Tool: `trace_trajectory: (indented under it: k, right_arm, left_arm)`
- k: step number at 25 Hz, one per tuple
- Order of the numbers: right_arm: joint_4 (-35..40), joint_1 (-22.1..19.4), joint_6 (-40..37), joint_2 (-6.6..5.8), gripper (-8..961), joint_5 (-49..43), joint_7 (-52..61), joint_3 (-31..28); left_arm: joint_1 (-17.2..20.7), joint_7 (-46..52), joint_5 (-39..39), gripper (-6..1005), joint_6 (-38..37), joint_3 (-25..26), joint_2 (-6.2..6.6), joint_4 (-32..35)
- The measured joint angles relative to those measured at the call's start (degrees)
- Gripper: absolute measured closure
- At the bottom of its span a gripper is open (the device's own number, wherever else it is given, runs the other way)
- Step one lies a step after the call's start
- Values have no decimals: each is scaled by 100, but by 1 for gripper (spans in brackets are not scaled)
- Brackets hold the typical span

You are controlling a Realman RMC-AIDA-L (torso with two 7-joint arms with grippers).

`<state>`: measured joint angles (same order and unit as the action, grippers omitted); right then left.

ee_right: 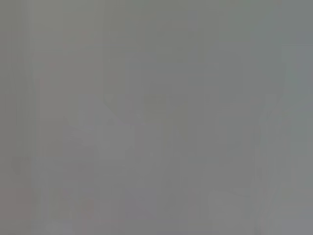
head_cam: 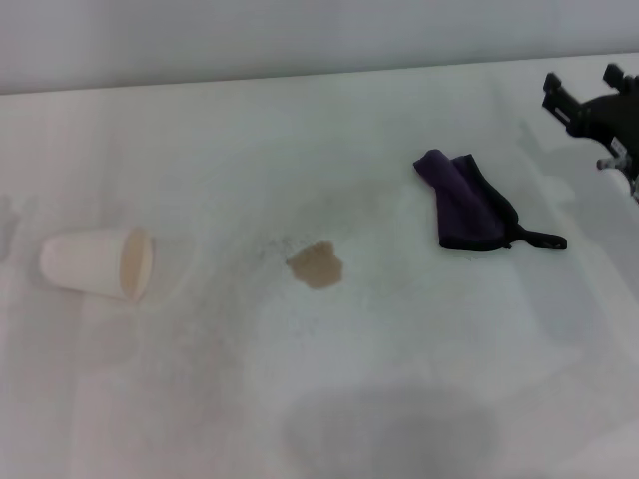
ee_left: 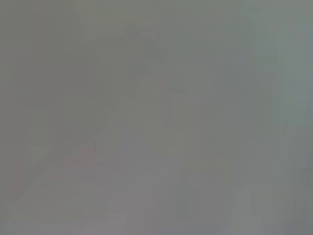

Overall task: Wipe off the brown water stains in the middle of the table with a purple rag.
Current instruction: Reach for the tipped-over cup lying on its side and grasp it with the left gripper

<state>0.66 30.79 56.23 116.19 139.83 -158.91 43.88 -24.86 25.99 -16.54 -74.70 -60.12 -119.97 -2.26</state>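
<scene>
The brown water stain is a small tan blotch in the middle of the white table, with faint dark specks to its left. The purple rag lies crumpled to the right of the stain, its black loop tab pointing right. My right gripper is at the far right, above and to the right of the rag, its two black fingers spread apart and empty. My left gripper is out of view. Both wrist views show only a blank grey field.
A white paper cup lies on its side at the left, its mouth toward the stain. A large grey shadow patch lies near the table's front edge. The table's far edge meets a grey wall.
</scene>
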Motion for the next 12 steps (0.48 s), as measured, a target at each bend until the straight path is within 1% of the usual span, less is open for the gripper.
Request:
trace_trajectory:
  k: [3, 5, 12]
  right_arm:
    - [128, -52, 98, -8, 83, 84, 11, -7]
    - [195, -87, 136, -17, 83, 149, 15, -12]
    - [308, -113, 148, -47, 83, 355, 19, -99]
  left_arm:
    - [1, 1, 54, 124, 33, 0, 0, -12]
    - [-24, 14, 55, 122, 228, 0, 0, -18]
    - [-237, 246, 84, 122, 682, 0, 6, 6]
